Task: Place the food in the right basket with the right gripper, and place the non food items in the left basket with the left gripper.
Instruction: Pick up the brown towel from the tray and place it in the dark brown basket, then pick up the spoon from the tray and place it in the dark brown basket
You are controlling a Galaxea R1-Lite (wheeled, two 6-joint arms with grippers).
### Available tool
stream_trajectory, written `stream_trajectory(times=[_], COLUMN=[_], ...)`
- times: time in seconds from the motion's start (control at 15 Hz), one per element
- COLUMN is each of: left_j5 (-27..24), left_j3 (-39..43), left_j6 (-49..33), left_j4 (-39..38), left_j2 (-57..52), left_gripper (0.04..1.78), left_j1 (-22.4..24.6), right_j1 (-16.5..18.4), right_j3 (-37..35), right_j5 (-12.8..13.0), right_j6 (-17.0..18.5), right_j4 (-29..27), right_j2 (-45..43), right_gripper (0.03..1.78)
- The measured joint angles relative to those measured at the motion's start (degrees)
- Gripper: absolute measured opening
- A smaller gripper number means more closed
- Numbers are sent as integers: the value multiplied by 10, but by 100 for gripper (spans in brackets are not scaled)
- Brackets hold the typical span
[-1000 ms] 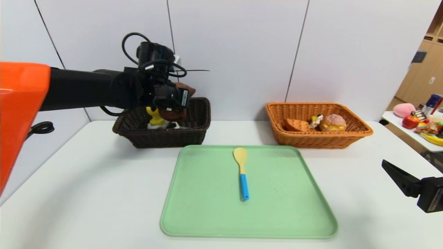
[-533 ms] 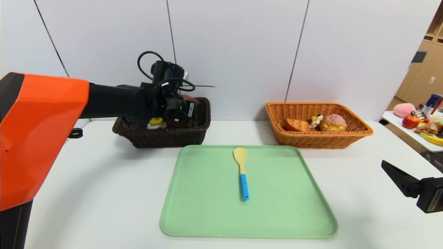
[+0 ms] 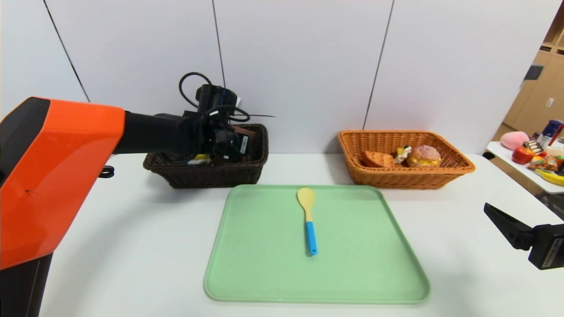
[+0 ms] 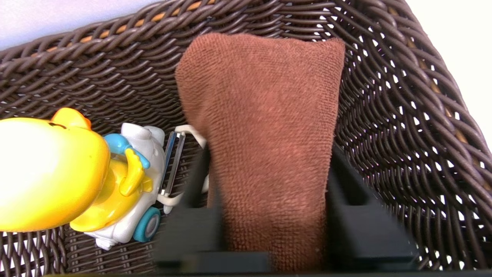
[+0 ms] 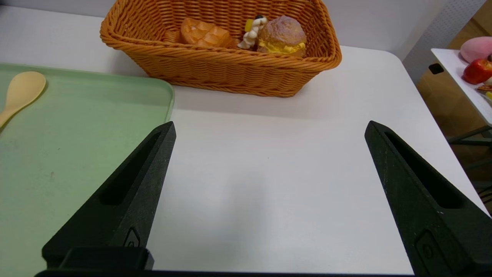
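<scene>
Step in hand: towel drop-off. Left gripper [image 4: 265, 215] sits inside the left basket [image 3: 207, 174], fingers opening on the brown towel [image 4: 265, 127], duck toy [image 4: 73, 181] and peeler [image 4: 173, 165] just beside it. Next it needs to finish letting go, lift clear of the rim, then go for the spoon [image 3: 307, 220] on the green tray [image 3: 264, 273] in front of the basket. Right gripper [image 5: 269, 200] parked wide open, well right of the tray (food is done: waffle [image 3: 377, 159] and bun [image 3: 424, 156] in the right basket [image 3: 405, 178]). White table [image 3: 132, 246], pale panelled wall, cluttered side table off right.
</scene>
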State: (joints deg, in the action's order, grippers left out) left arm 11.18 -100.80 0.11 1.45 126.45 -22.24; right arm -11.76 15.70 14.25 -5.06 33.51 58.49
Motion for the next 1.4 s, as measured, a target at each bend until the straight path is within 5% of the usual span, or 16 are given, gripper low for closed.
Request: stream_trajectory(times=[0.4,1.07,1.4], left_j5=[3,0,1], left_j3=[0,-72,61], left_j6=[-1,-10,-72], left_j4=[-1,-38,-39], left_j2=[0,-54,-179], left_gripper=[131,159,164], left_j1=[0,26,-54], right_j1=[0,0,0], right_j3=[0,-3,-8], right_j5=[0,0,1], right_j6=[0,1,1], right_j4=[0,0,2], right_j2=[2,0,-3], right_gripper=[170,170,170])
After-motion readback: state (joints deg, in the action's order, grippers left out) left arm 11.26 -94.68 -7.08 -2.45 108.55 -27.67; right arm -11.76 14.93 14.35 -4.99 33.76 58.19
